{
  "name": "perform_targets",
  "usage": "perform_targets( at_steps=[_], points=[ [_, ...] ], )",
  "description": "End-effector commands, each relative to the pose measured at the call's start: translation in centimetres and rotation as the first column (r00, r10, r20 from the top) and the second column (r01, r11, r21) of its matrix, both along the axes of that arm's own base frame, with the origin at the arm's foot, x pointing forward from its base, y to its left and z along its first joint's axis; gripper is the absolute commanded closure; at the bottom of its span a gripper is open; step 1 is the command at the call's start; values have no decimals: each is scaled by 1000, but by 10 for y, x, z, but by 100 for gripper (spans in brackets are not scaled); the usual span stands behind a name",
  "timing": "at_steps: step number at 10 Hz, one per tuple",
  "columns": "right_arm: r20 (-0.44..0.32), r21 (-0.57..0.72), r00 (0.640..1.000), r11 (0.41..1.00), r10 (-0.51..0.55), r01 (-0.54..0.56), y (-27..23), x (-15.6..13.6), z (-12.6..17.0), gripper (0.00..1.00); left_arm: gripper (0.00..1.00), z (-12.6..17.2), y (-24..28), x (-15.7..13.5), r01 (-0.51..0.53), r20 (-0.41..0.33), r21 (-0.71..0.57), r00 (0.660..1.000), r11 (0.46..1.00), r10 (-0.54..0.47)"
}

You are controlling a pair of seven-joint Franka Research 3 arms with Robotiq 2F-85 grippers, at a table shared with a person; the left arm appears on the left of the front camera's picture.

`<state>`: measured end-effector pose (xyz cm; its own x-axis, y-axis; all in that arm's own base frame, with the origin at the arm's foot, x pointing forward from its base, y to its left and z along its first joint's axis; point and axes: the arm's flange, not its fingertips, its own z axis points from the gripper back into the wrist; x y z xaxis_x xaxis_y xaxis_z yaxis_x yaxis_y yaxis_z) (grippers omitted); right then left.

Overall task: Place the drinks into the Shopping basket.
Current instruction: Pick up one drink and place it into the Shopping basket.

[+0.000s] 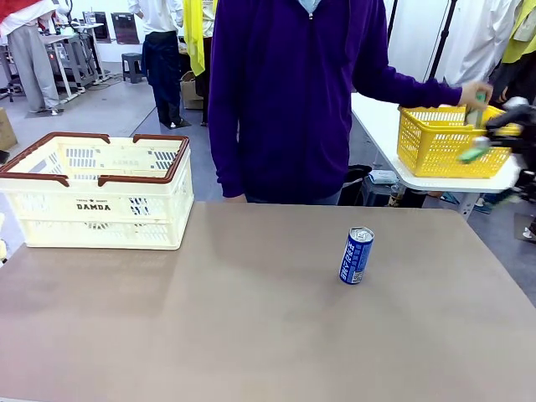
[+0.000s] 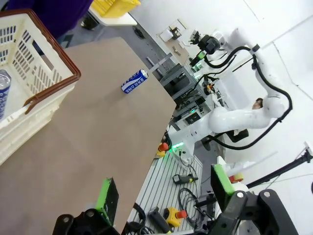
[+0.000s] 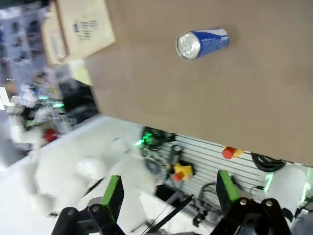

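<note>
A blue drink can [image 1: 357, 255] with white lettering stands upright right of the table's middle; it also shows in the left wrist view [image 2: 134, 81] and the right wrist view [image 3: 201, 43]. The cream Shopping basket [image 1: 96, 219] with a brown rim sits at the far left [image 2: 49, 73]. Across the table, a person's hand [image 1: 476, 92] holds something greenish over a yellow mesh basket [image 1: 444, 142]; I cannot tell what it is. My left gripper [image 2: 165, 188] is open and holds nothing, off the table's near edge. My right gripper [image 3: 169, 193] is open and holds nothing, and blurs at the right edge [image 1: 490, 142].
The yellow mesh basket stands on a white side table [image 1: 377, 117] beyond the far right corner. A can-like thing with a silver top [image 2: 3, 93] shows by the Shopping basket's edge. Cables and stop buttons [image 2: 172, 215] lie on the base below the table's near edge.
</note>
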<state>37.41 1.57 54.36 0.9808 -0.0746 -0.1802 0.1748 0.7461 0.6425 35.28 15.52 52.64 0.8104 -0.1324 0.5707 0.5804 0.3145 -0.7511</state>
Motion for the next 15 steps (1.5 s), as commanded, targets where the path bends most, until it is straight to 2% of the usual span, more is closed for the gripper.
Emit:
perform_targets(
  at_steps=[1,2,3,4,5,6,7,8,9,10,11,13,14,15],
  points=[
    [18,-327,990,936,142,-128,41,13,-4,0,0,-1,0,-3,-7,-5,6,1000,1000,7],
    [104,-357,981,927,163,-116,38,4,2,0,0,-1,0,-3,-7,-5,6,1000,1000,7],
    [10,-150,997,986,74,-71,48,5,4,0,0,-1,0,-3,-7,-5,6,1000,1000,7],
    [10,-150,997,986,74,-71,48,5,4,0,0,-1,0,-3,-7,-5,6,1000,1000,7],
    [40,-277,988,952,150,-134,70,5,5,0,0,-1,0,-3,-7,-5,6,1000,1000,7],
    [87,-432,996,902,15,24,95,9,-1,0,0,-1,0,-3,-7,-5,6,1000,1000,7],
    [194,-413,980,909,37,48,109,14,-7,0,0,-1,0,-3,-7,-5,6,1000,1000,7],
    [252,-406,967,912,45,64,117,25,-14,0,0,-1,0,-3,-7,-5,6,1000,1000,7],
    [272,-424,962,901,29,92,125,38,-27,0,0,-1,0,-3,-7,-5,6,1000,1000,7],
    [280,-445,960,887,12,119,125,44,-37,0,0,-1,0,-3,-7,-5,6,1000,1000,7],
    [259,-439,963,897,72,51,130,49,-49,0,0,-1,0,-3,-7,-5,6,1000,1000,7],
    [200,-543,964,839,174,-39,156,57,-91,0,0,-1,0,-3,-7,-5,6,1000,1000,7],
    [177,-552,965,831,196,-67,165,61,-107,0,0,-1,0,-3,-7,-5,6,1000,1000,7],
    [174,-582,969,812,173,-40,170,67,-119,0,0,-1,0,-3,-7,-5,6,1000,1000,7]
  ],
)
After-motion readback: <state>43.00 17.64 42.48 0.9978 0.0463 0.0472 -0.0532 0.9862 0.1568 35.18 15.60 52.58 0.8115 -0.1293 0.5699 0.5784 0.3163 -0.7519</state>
